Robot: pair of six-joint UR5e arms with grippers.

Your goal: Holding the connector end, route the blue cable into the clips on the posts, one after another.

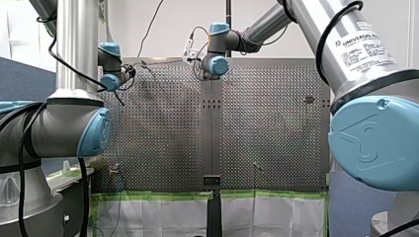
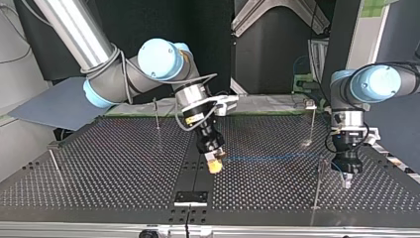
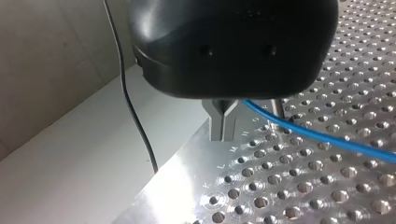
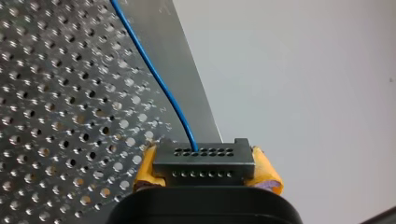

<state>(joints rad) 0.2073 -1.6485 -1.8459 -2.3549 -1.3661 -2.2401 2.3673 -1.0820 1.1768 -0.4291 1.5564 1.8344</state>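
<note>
Yellow rubbery pads [image 4: 268,170] of my right gripper [image 4: 204,163], bottom middle, squeeze the dark holey block connector [image 4: 204,161]. My left gripper [image 3: 224,123] pinches its thin blue cable [image 3: 317,135] with flat metal fingers [image 3: 217,123].

From my front camera I see a white wall [image 1: 133,19] beyond the perforated table [image 1: 272,123], with a black cable [image 1: 150,24] hanging down it. A blue-grey partition [image 1: 22,79] stands at that view's left, and white sheeting [image 1: 163,217] edged with green tape [image 1: 158,195] runs along its bottom. On the top view I get a dark backdrop [image 2: 213,29], with a grey board [image 2: 54,104] lying aslant at the left and a pale wall [image 2: 12,44] beside it.
</note>
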